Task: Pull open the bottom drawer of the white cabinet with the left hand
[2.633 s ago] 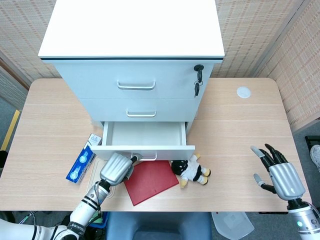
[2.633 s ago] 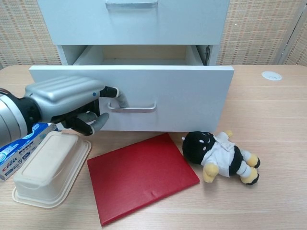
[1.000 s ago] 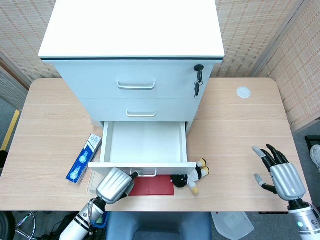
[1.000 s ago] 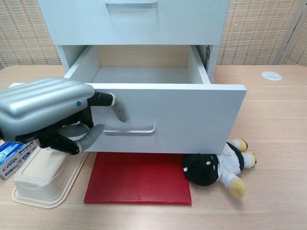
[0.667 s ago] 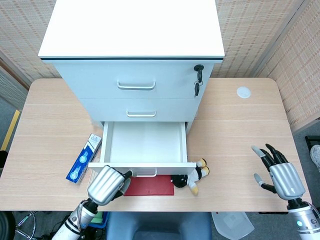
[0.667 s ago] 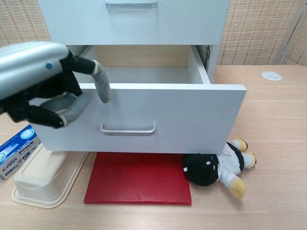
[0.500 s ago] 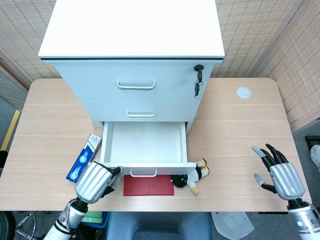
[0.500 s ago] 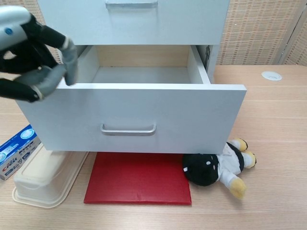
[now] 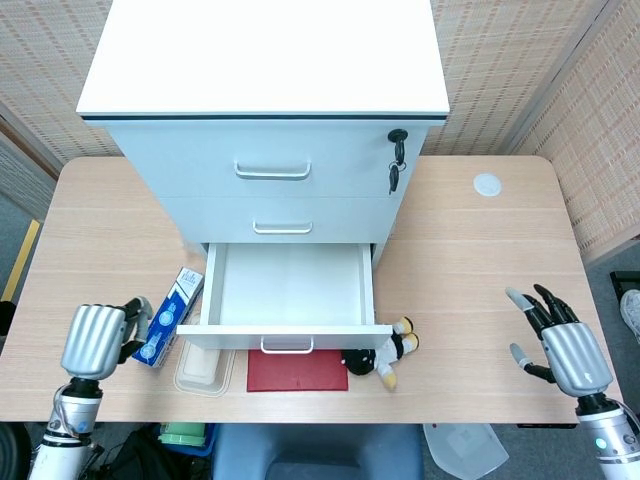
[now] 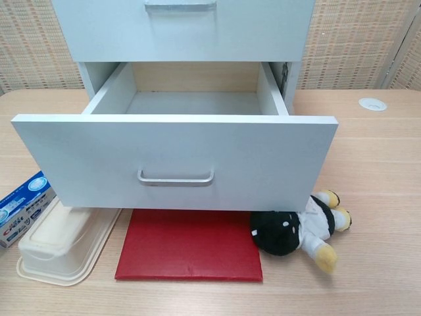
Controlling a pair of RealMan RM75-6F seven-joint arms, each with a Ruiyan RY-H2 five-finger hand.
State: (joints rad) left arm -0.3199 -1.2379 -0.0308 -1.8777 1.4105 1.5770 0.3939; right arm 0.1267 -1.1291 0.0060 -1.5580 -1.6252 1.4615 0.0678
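The white cabinet (image 9: pixel 265 120) stands at the back of the table. Its bottom drawer (image 9: pixel 288 285) is pulled far out and is empty inside; in the chest view its front panel (image 10: pixel 174 161) and metal handle (image 10: pixel 175 177) face me. My left hand (image 9: pixel 98 340) hovers at the table's front left, well away from the handle (image 9: pixel 287 346), holding nothing, fingers curled nearly closed. The chest view does not show it. My right hand (image 9: pixel 565 350) hangs at the front right with spread fingers, also holding nothing.
Under the drawer's front lie a red book (image 10: pixel 191 247) and a black-and-white plush toy (image 10: pixel 296 230). A cream lidded box (image 10: pixel 62 240) and a blue toothpaste carton (image 9: pixel 165 318) sit at the drawer's left. A key (image 9: pixel 396 160) hangs from the top drawer's lock.
The left hand pulled the drawer further out, let go of the handle, then swung away to the left. The drawer now overhangs the book and toy. The right hand stayed put.
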